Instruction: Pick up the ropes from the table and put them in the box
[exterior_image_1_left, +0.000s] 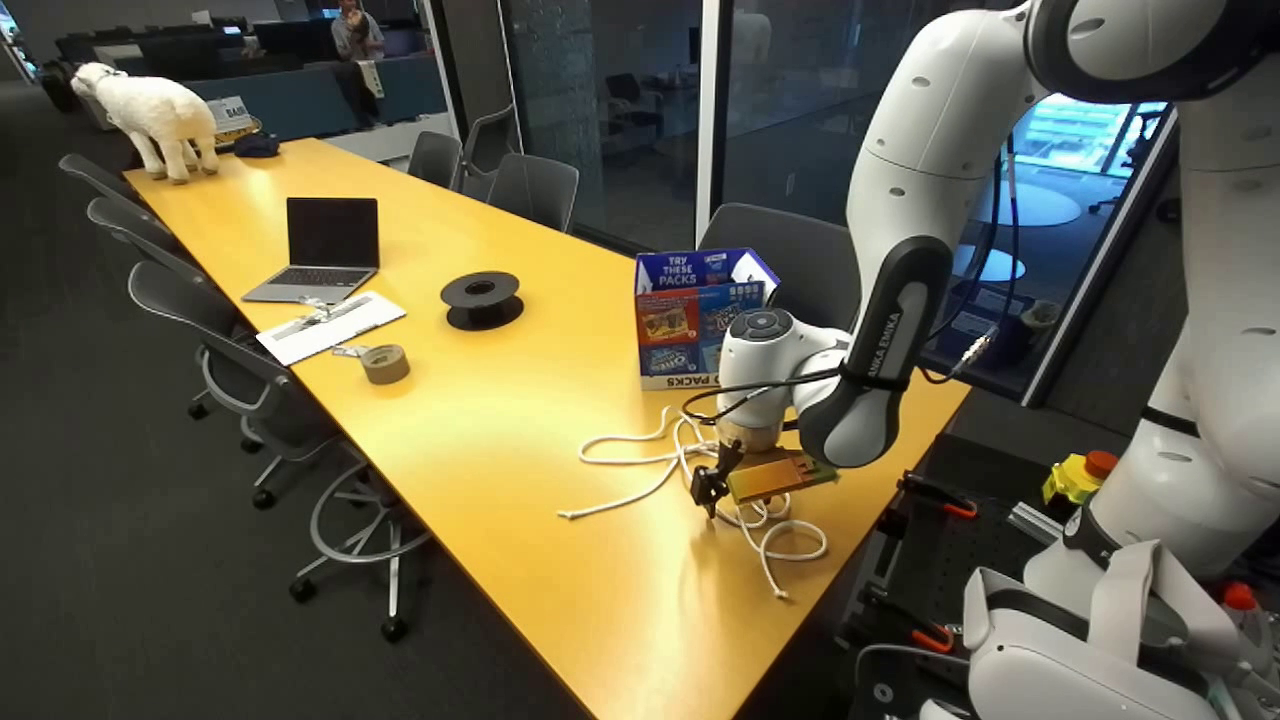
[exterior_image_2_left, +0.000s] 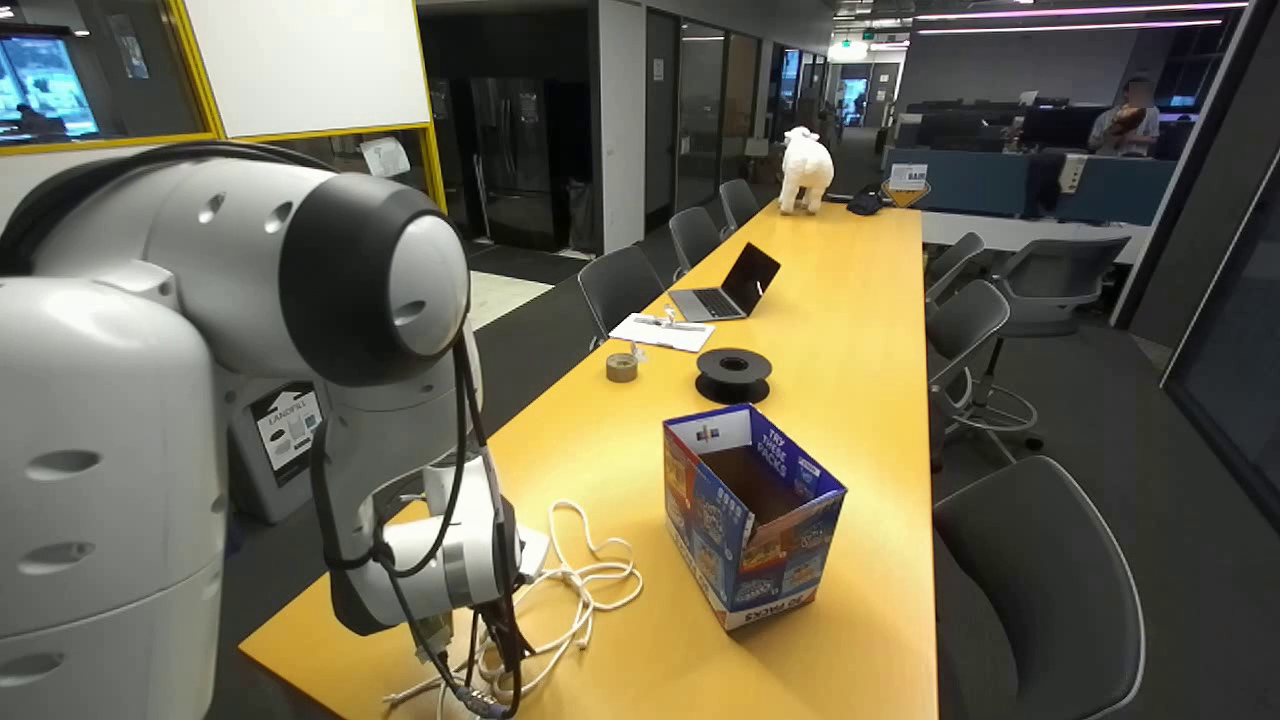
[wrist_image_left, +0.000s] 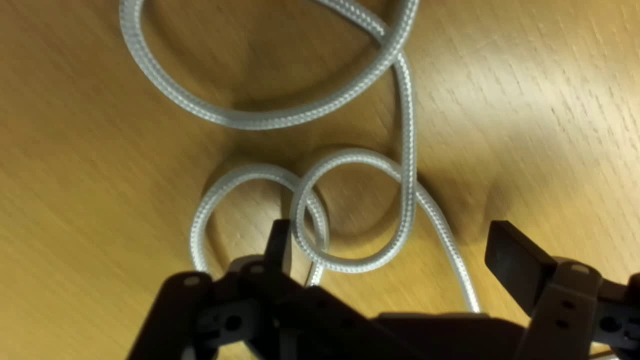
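Pincer (wrist_image_left: 389, 237): wide, holding nothing.
Ropes (wrist_image_left: 409, 145): below pincer; likely light, limp.
Loops (wrist_image_left: 350, 266): crossed, under its gap; likeliest hold.

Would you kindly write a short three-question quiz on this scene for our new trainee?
1. True or false: the rope lies on the table, outside the box.

2. Multiple choice: how does the end effector stand?
A) Shut on the rope
B) Open, over the rope
C) Down inside the box

3. Fill in the missing word: at the far end of the table stands a white, fluffy ____.

Key: 1 true; 2 B; 3 sheep.
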